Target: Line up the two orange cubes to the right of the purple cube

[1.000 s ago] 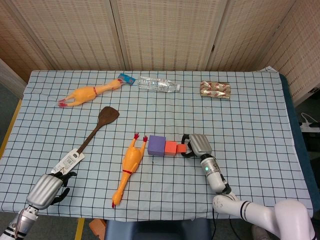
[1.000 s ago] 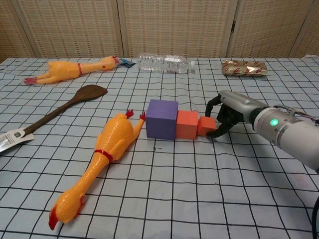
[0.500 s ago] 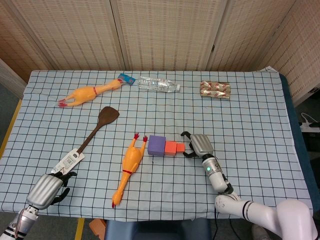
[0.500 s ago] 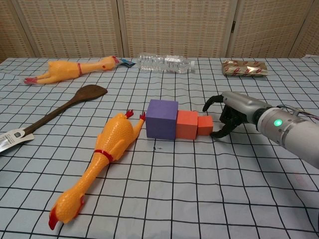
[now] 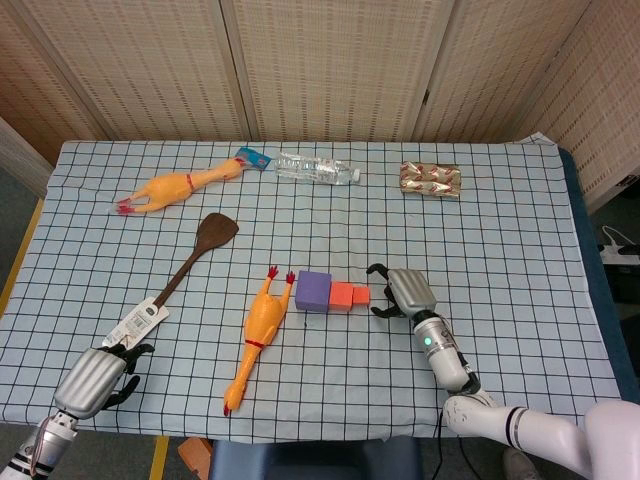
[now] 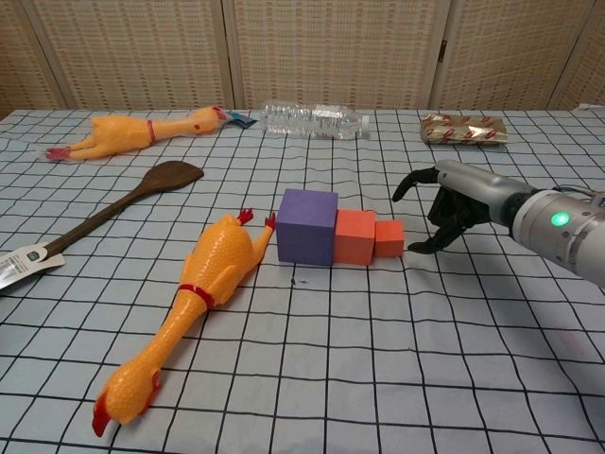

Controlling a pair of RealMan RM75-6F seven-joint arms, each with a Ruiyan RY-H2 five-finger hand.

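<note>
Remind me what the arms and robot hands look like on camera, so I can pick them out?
Each robot hand, right and left, has a silver-grey metal back with black fingers. The right forearm is a grey cylinder with a green light, joining a white arm.

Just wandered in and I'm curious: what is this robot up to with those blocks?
It is lining up blocks. The purple cube, larger orange cube and small orange cube sit in a row, touching. The right hand is open just right of the row, holding nothing. The left hand hovers at the table's near edge.
</note>
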